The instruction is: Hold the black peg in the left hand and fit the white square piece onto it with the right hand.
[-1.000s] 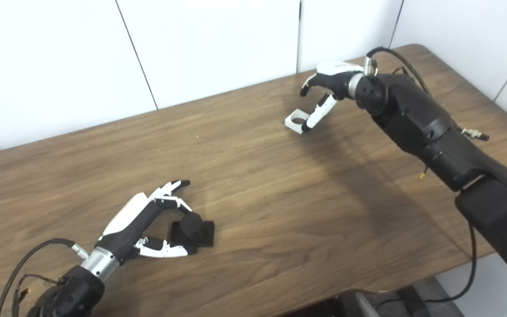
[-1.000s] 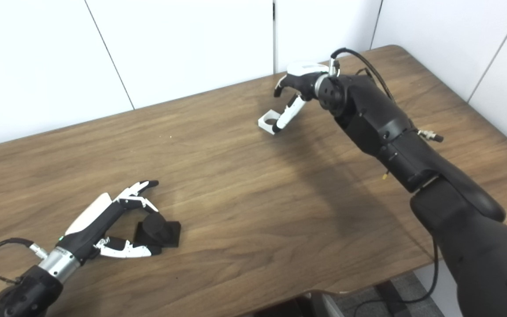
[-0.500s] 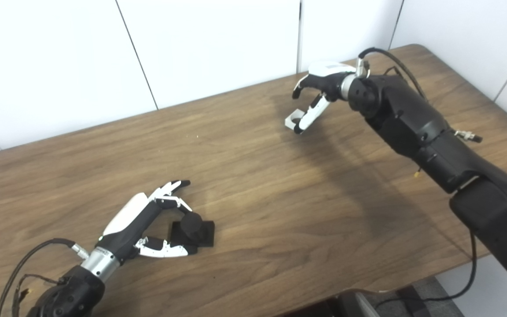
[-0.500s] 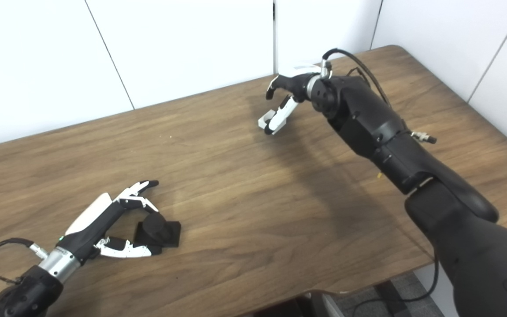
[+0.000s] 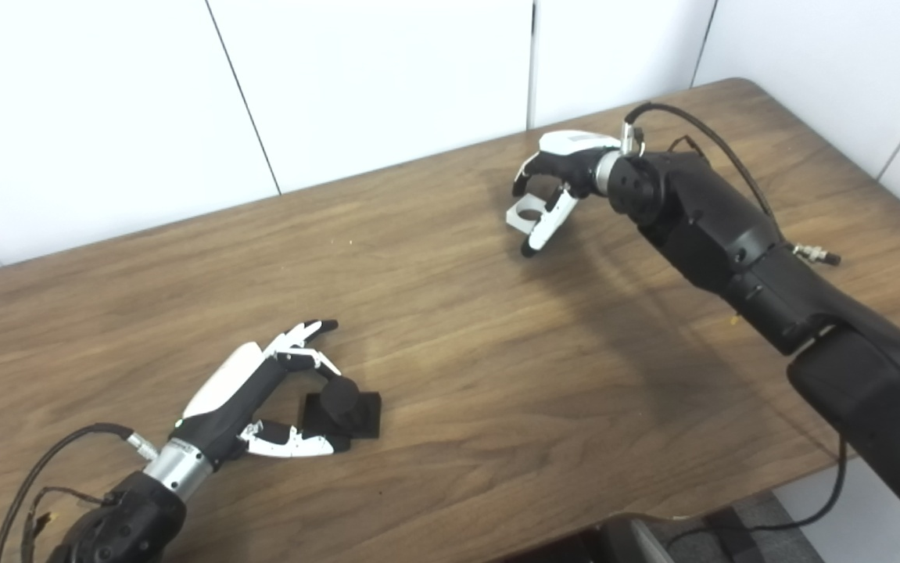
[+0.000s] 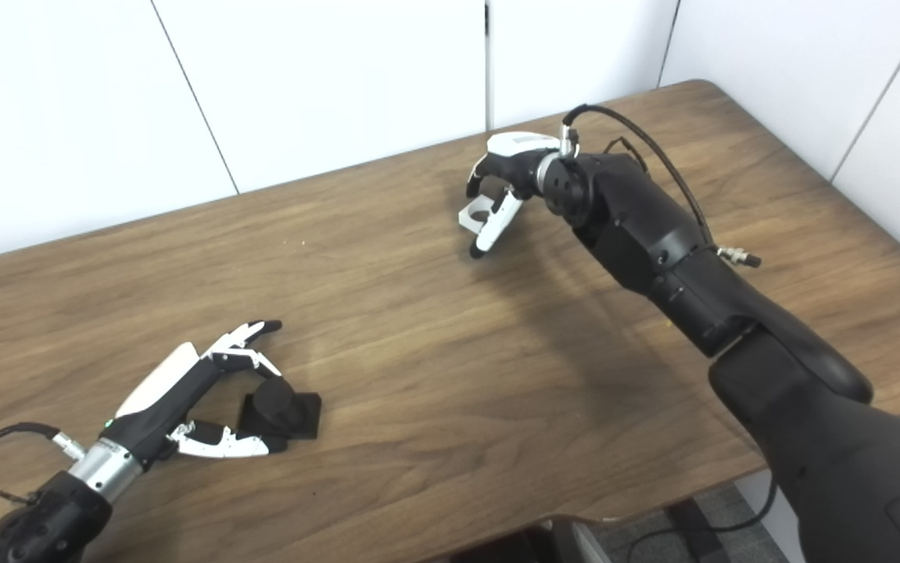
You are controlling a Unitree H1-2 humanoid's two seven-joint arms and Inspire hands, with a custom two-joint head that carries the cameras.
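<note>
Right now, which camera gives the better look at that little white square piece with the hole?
The left eye view: the white square piece and its hole show clearly between the right hand fingers. The right eye view shows the piece too, its hole less plainly.

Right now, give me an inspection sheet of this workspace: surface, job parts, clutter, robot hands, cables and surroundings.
Surface: brown wood-grain table, a few tiny specks on it.
Job's things: black round peg on a black square base, lying on the table near the left front; white square piece with a round hole, near the back middle.
Clutter: nothing seen.
Robot hands: left robot hand around the peg, fingers and thumb either side, grip not clear. Right robot hand curled over the white piece; whether it is gripped or lifted cannot be told.
Cables: black cable looping at the left wrist; black cable arching over the right forearm.
Surroundings: white wall panels behind; floor glimpsed below the front edge.
</note>
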